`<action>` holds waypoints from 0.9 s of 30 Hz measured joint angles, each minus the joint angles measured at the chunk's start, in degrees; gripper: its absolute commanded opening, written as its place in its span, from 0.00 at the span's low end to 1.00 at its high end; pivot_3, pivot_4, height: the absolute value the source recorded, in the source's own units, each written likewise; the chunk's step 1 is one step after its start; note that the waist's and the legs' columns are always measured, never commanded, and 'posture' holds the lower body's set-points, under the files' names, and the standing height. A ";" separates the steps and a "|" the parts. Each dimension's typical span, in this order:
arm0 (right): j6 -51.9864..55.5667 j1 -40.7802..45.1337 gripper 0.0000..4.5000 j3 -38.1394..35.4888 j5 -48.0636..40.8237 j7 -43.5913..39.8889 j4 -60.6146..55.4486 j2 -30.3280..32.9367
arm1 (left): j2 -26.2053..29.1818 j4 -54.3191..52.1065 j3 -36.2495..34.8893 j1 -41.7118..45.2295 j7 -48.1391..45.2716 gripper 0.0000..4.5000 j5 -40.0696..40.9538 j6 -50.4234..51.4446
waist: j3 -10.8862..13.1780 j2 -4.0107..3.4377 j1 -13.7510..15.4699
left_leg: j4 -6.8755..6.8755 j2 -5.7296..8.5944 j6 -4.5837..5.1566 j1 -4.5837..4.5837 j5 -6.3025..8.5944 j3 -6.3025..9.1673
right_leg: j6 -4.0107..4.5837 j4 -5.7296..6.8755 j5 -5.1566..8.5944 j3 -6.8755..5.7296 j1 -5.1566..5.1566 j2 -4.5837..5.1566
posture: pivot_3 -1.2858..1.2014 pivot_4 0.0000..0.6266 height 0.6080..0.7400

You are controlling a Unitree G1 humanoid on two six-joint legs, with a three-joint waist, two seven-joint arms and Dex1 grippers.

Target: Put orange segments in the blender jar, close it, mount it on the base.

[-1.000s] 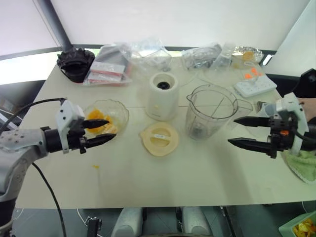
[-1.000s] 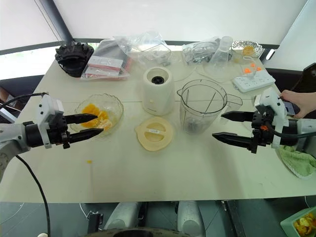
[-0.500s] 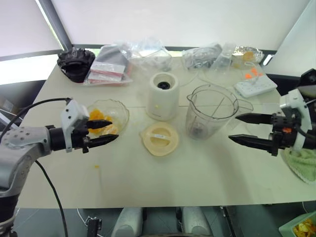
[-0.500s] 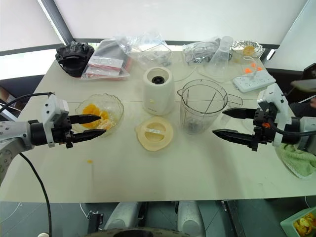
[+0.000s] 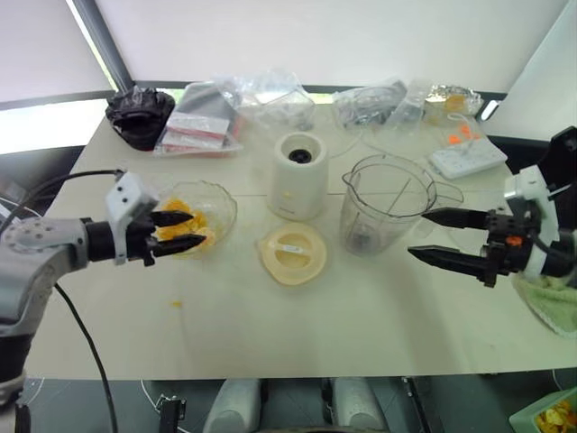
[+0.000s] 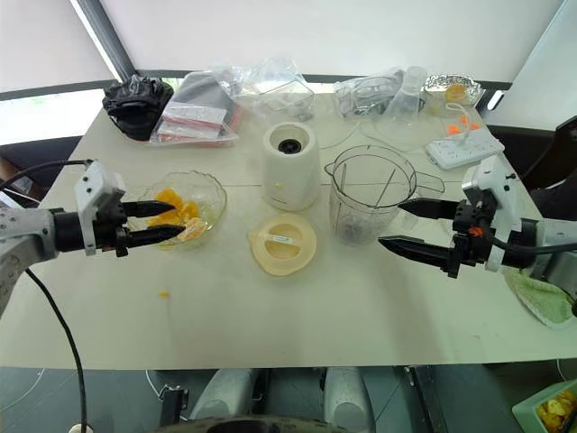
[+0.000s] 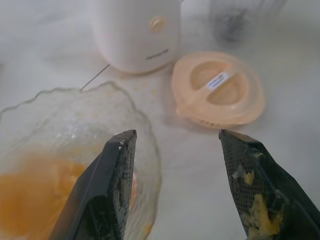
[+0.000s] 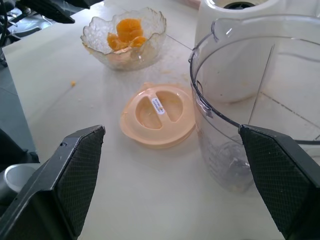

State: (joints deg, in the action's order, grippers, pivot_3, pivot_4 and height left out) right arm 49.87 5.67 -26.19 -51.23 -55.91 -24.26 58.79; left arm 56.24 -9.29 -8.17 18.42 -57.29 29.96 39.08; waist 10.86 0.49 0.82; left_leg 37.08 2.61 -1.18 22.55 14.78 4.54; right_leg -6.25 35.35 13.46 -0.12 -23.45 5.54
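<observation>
Reaching over the near rim of the glass bowl (image 6: pixel 209 191) at the left, the left gripper (image 6: pixel 164 223) holds its jaws apart and empty above the orange segments (image 6: pixel 175 209), probably lining up a pick. Centre bench, the cream lid (image 6: pixel 283 244) lies off the base (image 6: pixel 289 166) and the blender jar (image 6: pixel 368 195), leaving the jar mouth free. At the right, the right gripper (image 6: pixel 413 225) waits beside the jar, jaws wide and empty, likely ready to steady it.
</observation>
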 measured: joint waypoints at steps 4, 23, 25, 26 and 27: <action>0.01 -0.82 0.99 -0.03 -0.95 1.95 -1.61 -1.76 | -0.57 9.00 4.75 7.03 0.19 0.61 -4.94 -0.86 | 0.00 0.00 -0.07 | 0.00 0.02 0.00 0.02 0.00 -0.02 | -0.04 -0.01 -0.02 0.01 0.00 0.01 | 0.52 0.24 1.00; 0.98 -4.99 0.99 0.62 -5.45 8.95 -9.26 -6.01 | -19.67 51.49 20.80 32.65 15.10 0.61 -29.49 -2.17 | 0.15 0.31 -0.16 | 0.09 0.04 0.06 0.11 0.02 0.02 | -0.41 0.17 -0.22 -0.01 -0.11 -0.03 | 0.52 0.24 1.00; 0.99 -5.01 0.99 0.62 -5.88 8.97 -9.32 -5.97 | -20.43 53.06 20.74 33.61 16.13 0.61 -29.97 -1.80 | 0.17 0.34 -0.14 | 0.11 0.04 0.06 0.11 0.02 0.03 | -0.41 0.17 -0.22 -0.01 -0.11 -0.02 | 0.52 0.24 1.00; 1.02 -5.00 0.99 0.62 -6.05 8.95 -9.31 -5.88 | -21.19 54.13 20.69 34.52 16.95 0.61 -30.38 -1.17 | 0.17 0.34 -0.13 | 0.13 0.04 0.06 0.11 0.02 0.02 | -0.42 0.17 -0.23 -0.01 -0.10 -0.02 | 0.52 0.24 1.00; 1.02 -4.99 0.99 0.62 -6.14 8.94 -9.31 -5.87 | -21.42 54.31 20.67 34.71 17.29 0.61 -30.56 -0.93 | 0.17 0.34 -0.13 | 0.13 0.04 0.06 0.11 0.02 0.02 | -0.42 0.17 -0.23 -0.01 -0.09 -0.02 | 0.52 0.24 1.00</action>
State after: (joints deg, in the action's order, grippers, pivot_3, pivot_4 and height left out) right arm 50.89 0.68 -25.58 -57.37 -46.97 -33.57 52.92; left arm 34.83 45.02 12.50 53.13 -40.00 -0.60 38.16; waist 11.03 0.83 0.69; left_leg 37.21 2.65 -1.13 22.66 14.81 4.56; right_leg -6.67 35.52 13.23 -0.14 -23.54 5.52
